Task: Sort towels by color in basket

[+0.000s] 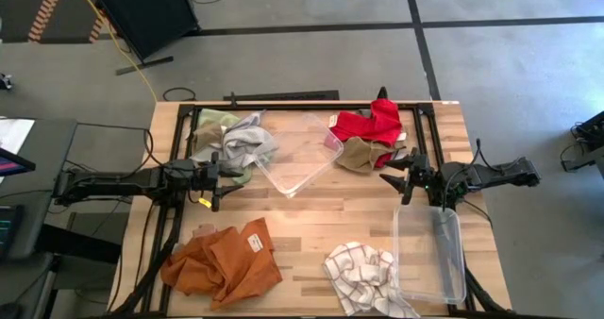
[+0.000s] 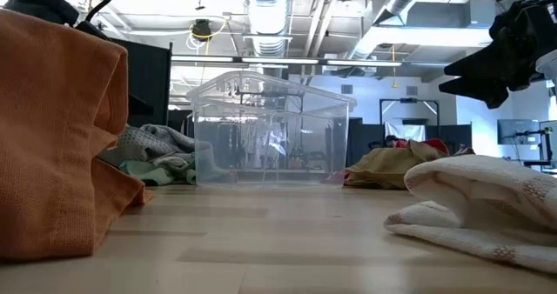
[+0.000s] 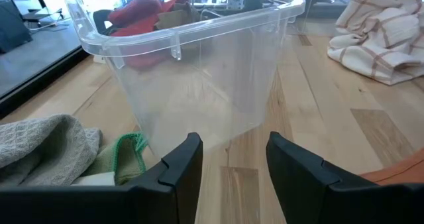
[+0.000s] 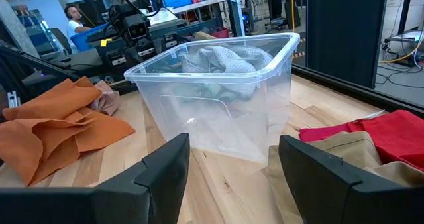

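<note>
My left gripper (image 1: 229,171) and right gripper (image 1: 389,173) hang parted and empty, flanking the clear bin (image 1: 300,155) at nine and three o'clock, ready to reach; towels ring it: grey (image 1: 247,142), red (image 1: 373,124), tan (image 1: 361,152), orange (image 1: 223,261), checked (image 1: 362,274).

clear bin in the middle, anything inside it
The clear bin looks empty: bare wood shows through it from above. The grey towel and red towel lie outside, beside it. Nothing seems hidden.
</note>
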